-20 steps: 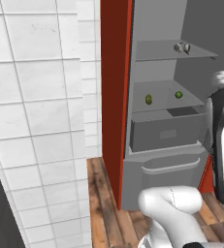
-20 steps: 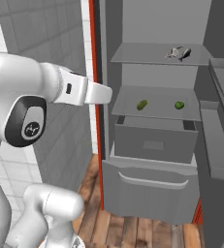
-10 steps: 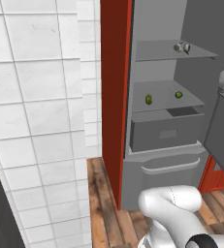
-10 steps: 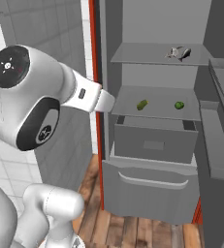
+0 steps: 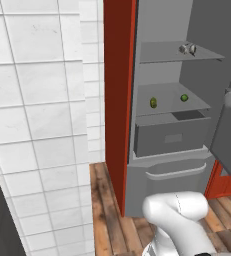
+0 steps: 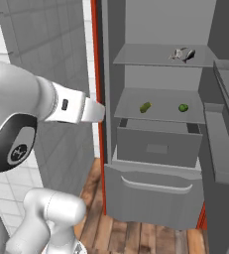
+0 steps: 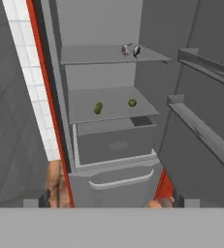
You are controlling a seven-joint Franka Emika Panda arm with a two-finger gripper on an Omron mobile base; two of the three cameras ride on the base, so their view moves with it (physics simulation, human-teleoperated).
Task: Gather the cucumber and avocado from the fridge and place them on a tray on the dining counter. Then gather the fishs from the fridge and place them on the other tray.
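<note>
Cucumber (image 6: 145, 107) and avocado (image 6: 183, 107) seen on fridge middle shelf (image 6: 160, 115), well apart, untouched. Fish (image 6: 182, 54) seen on top shelf (image 6: 150, 60), count hard to make out. Drawer (image 6: 158, 147) below pulled partly out. Nothing gathered yet; whole task judged left. Hand spread wide, nothing held, aimed into open fridge. Trays, desk out of frame.
</note>
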